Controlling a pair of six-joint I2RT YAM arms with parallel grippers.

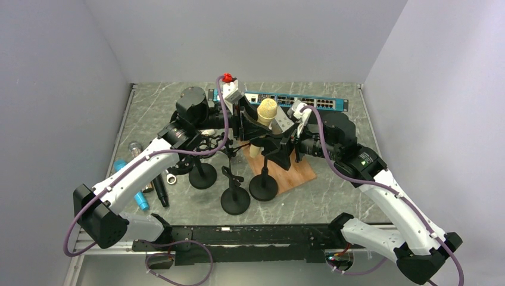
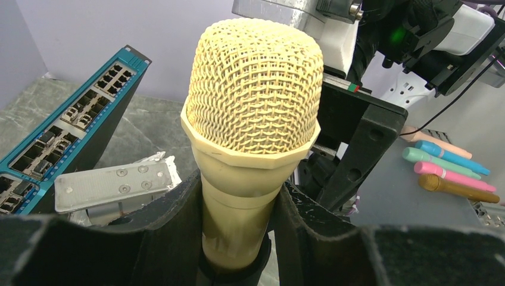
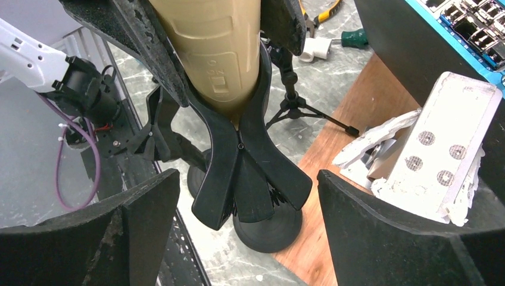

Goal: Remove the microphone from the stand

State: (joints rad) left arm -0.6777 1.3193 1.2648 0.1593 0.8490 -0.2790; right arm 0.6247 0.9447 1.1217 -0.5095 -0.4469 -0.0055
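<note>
As the overhead view looks down on the table [image 1: 339,196], the cream microphone [image 1: 267,112] rises head-up in the middle. It stands above the black stand [image 1: 263,186], whose round base sits at the edge of a wooden board [image 1: 295,174], and the left pincer [image 1: 253,123] and right pincer [image 1: 286,142] meet around it. From the left wrist, the left pincer [image 2: 238,238] is clamped on the microphone [image 2: 255,89] just below its mesh head, with a blue network switch [image 2: 71,131] lying behind. From the right wrist, the right pincer [image 3: 250,208] gapes wide, its fingers [image 3: 137,226] either side of the stand's clip [image 3: 238,155] without touching it. The microphone's [image 3: 208,47] tapered end sits in that clip's fork.
</note>
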